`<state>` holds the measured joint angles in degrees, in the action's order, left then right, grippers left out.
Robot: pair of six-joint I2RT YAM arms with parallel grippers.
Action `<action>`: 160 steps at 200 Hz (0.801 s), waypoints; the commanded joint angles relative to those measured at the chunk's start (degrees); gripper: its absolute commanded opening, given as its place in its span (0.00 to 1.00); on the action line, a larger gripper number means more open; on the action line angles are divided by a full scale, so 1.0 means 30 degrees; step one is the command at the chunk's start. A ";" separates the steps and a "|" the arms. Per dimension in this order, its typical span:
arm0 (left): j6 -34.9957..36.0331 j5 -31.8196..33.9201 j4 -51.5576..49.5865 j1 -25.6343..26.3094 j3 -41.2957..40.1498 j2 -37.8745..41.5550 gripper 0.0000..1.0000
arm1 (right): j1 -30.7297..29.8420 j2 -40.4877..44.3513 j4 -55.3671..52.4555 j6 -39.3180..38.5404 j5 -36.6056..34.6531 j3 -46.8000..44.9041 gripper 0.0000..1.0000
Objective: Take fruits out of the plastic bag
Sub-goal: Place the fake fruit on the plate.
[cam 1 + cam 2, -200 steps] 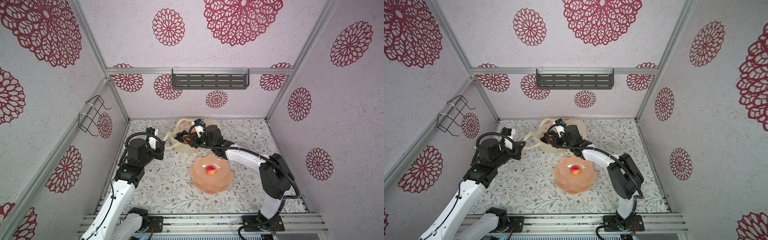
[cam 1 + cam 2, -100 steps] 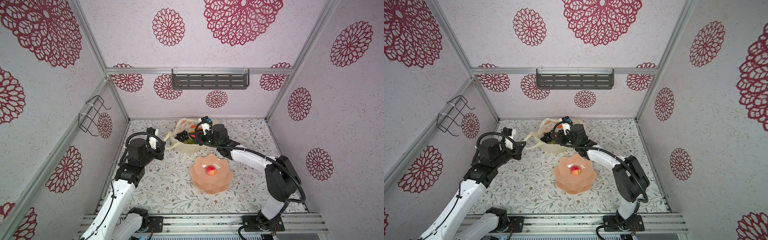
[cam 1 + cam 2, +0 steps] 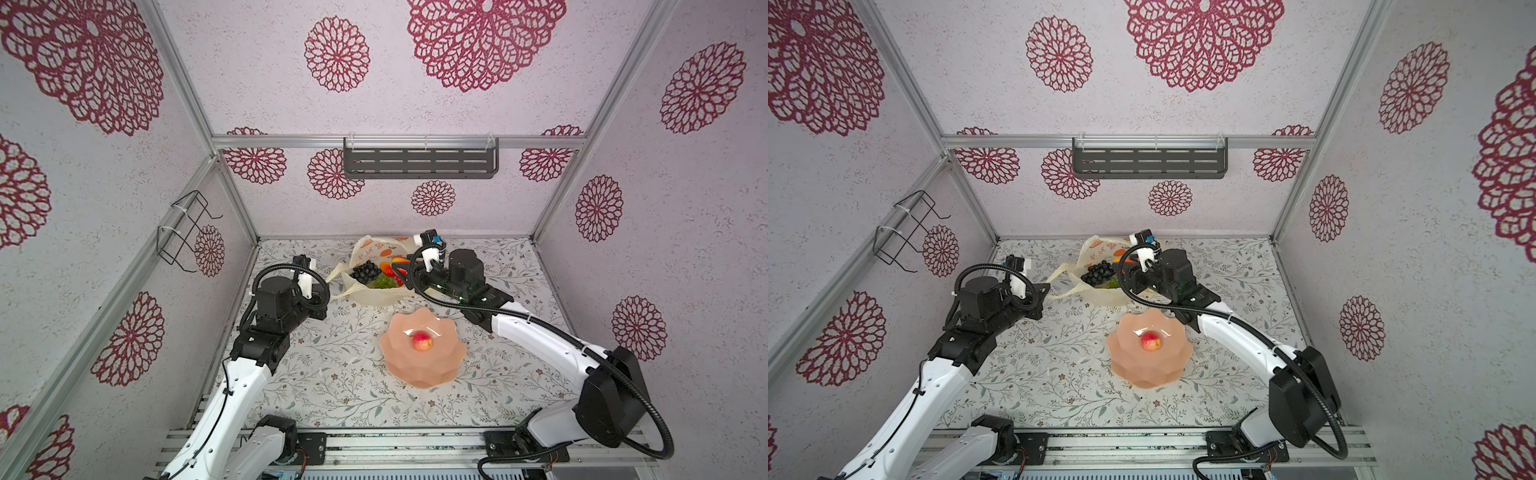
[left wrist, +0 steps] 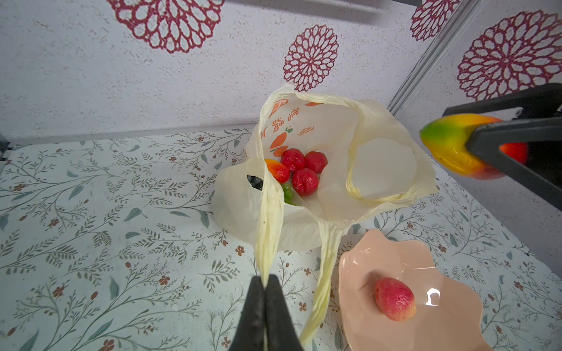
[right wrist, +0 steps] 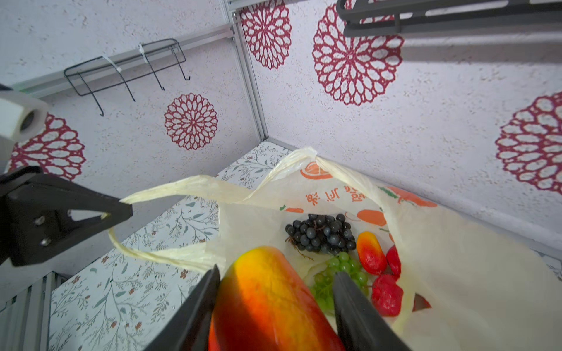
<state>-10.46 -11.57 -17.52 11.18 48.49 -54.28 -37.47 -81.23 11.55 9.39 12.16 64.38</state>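
The right tool [image 5: 277,270] grips the mango [image 5: 267,304] above the bag [image 4: 380,164] at the tabletop's [image 3: 332,374] 12 o'clock. Best carry it level to the bowl [image 4: 395,258] at the bag's 5 o'clock while the left tool [image 4: 264,282], pinched on a handle [image 4: 269,218], steadies the mouth.

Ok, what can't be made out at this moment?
- The mango: its lower end is cut off by the right wrist view's edge; the jaws of the right gripper cover its sides.
- The dark grapes: in the left wrist view, mostly behind the wall of the plastic bag.
- The left gripper: too small in both top views to tell how its jaws stand.
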 commanded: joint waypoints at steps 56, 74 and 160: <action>0.0641 0.0426 0.0442 -0.0094 0.0067 -0.0090 0.00 | -0.0280 0.5612 -0.2815 -0.0528 0.0310 -0.4696 0.42; 0.0589 0.0397 0.0480 -0.0094 0.0067 -0.0185 0.00 | -0.0448 0.6603 -0.2758 0.0375 -0.0009 -0.6327 0.42; 0.0600 0.0012 0.0408 -0.0171 0.0242 -0.0871 0.00 | -0.3714 0.6470 -0.0936 0.4044 -0.2265 -1.1528 0.41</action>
<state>-9.58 -11.05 -17.02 11.14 48.51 -56.01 -45.71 -59.42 3.75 18.90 9.41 28.95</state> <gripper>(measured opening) 0.047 0.575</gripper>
